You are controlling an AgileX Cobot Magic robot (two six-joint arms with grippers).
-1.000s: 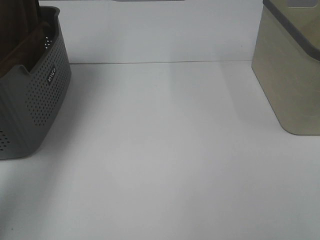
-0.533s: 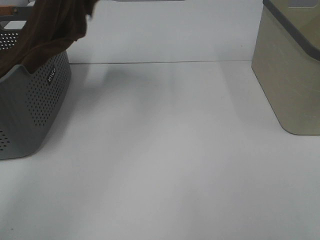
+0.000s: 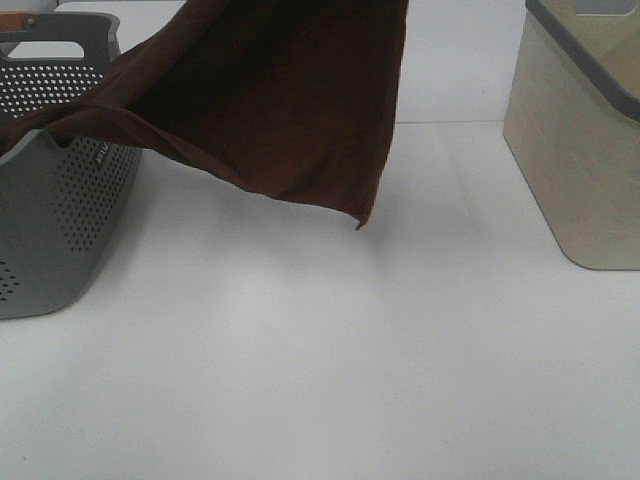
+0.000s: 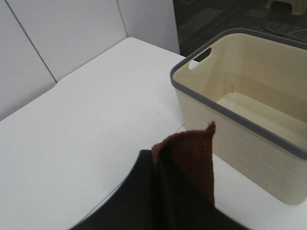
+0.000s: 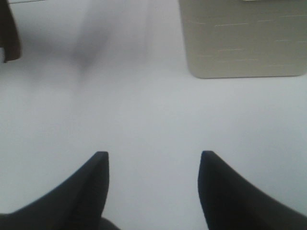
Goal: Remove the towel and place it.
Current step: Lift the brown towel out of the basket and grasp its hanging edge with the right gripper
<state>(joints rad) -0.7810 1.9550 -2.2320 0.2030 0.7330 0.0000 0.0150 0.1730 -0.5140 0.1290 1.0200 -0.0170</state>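
Cut off: the towel (image 3: 290, 100) runs out of the top of the high view, so the grip on it isn't seen there; grey basket (image 3: 60, 220) is cut by the left edge, beige bin (image 3: 580, 150) by the right + top edges
Hidden: basket's inside is mostly covered by cloth or out of frame; can't tell what else it holds
Hard to make out: in the L wrist view the dark fingers blend w/ the dark cloth, so finger outlines are unclear; in the R wrist view a dark strip at the frame edge (image 5: 7, 33) is too cropped to identify
Towel pos: dark reddish-brown, hanging in the air over the white table (image 3: 320, 360); one end lies across the basket's near rim, the rest spreads toward mid-frame; lower corner hangs free above the table, well apart from the bin
L gripper (image 4: 152, 167): raised above the table, clamped on a towel corner, whose hemmed tip (image 4: 194, 153) sticks up past the fingers; the bin's open top w/ grey rim (image 4: 249, 96) is just beyond
R gripper (image 5: 154, 153): well above bare table, facing the bin's side wall (image 5: 240, 43); fingers wide apart, nothing between them
Writing: small plate on the basket's side (image 3: 100, 152) w/ pale letters, too small to read
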